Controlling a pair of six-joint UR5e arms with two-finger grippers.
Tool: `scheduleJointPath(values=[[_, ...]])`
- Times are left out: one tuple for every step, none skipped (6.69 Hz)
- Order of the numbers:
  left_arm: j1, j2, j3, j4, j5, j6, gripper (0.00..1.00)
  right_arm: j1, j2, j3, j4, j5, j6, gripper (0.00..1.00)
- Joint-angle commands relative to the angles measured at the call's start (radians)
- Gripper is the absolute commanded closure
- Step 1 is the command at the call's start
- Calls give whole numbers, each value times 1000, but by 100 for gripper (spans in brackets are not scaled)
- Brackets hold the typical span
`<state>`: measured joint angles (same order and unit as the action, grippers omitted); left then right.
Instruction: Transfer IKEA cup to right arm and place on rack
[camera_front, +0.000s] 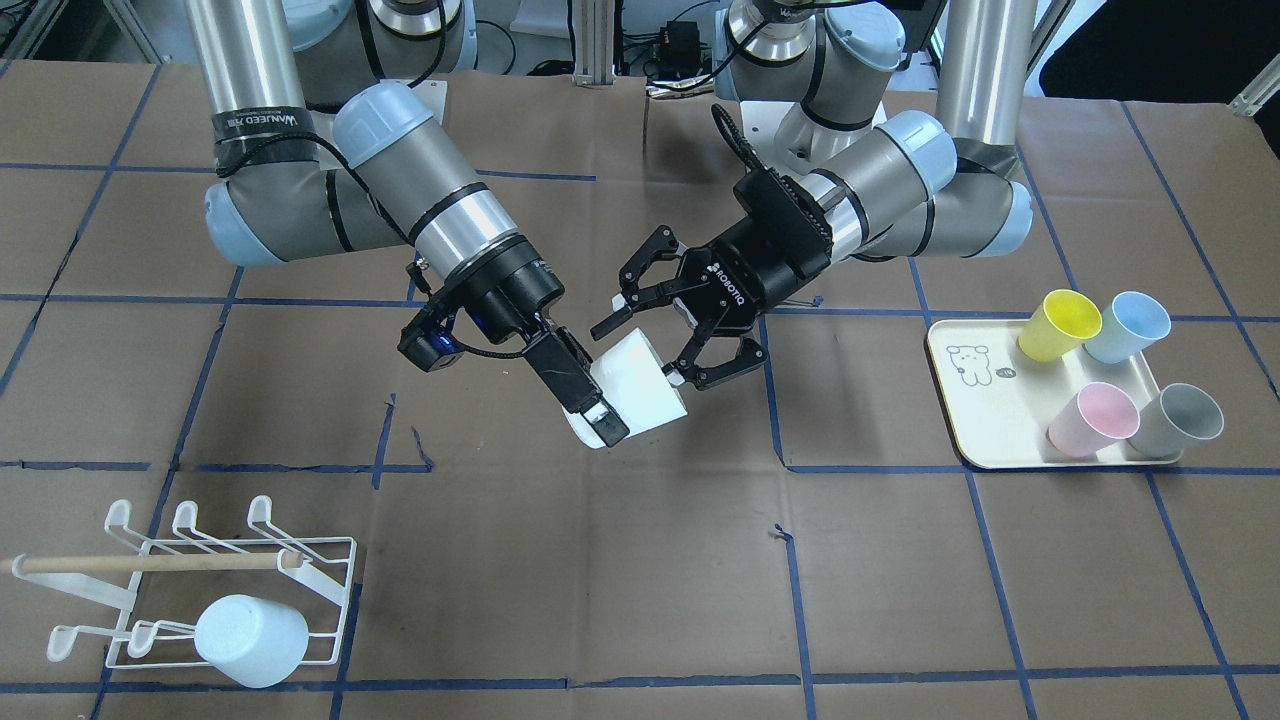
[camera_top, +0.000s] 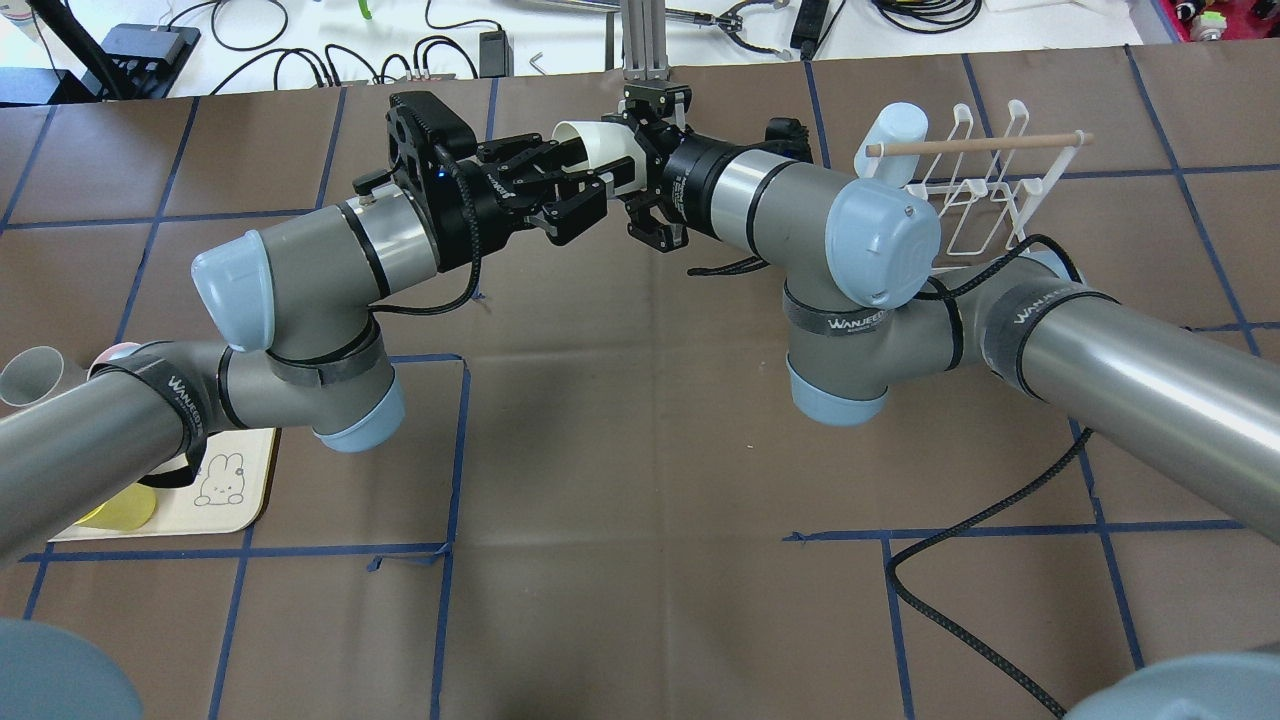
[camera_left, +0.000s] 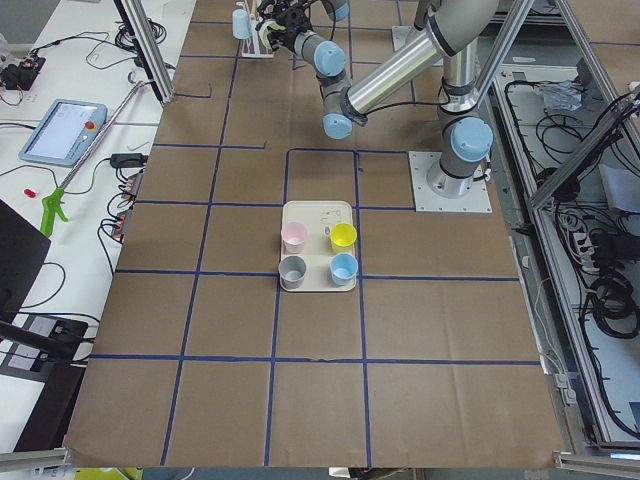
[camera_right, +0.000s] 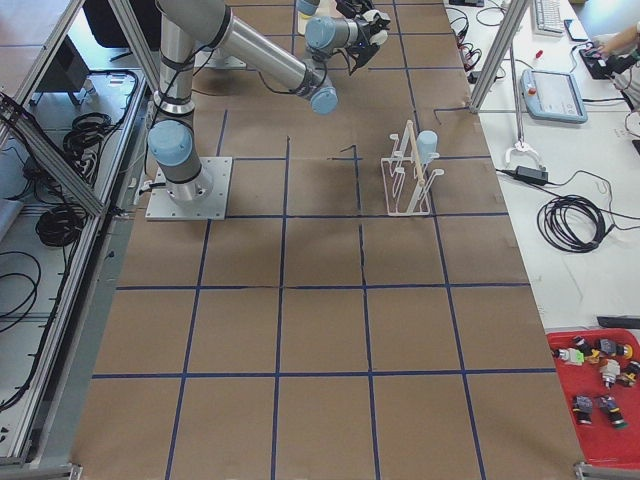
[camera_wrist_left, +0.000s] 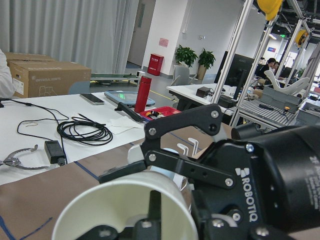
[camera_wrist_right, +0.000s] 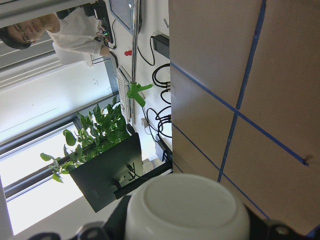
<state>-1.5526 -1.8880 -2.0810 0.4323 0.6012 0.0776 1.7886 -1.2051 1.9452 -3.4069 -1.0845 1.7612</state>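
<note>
Mid-table — right fingers tight on cup

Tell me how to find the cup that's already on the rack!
Find the white wire rack with the wooden stick handle, near the table's edge. The pale blue cup rests tilted on it, the only cup there: the white cup is up in the air in the middle, and the other coloured cups stand on the tray.
</note>
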Motion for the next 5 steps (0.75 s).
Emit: scheduleJointPath(values=[[9,-2,1,2,5,-5,2,0,1,-2,0,3,0,64],[22,7,-4,2,11,-15,2,0,1,-3,-2,2,-2,70],[85,19,-8,0,-6,-16,2,0,-1,-3,-3,-5,-6,75],[164,36,-10,-6,-79,-18,2,0,-1,-3,-3,-6,-6,75],[220,33,-10,-7,-112,-19,2,0,-1,-3,-3,-6,-6,75]])
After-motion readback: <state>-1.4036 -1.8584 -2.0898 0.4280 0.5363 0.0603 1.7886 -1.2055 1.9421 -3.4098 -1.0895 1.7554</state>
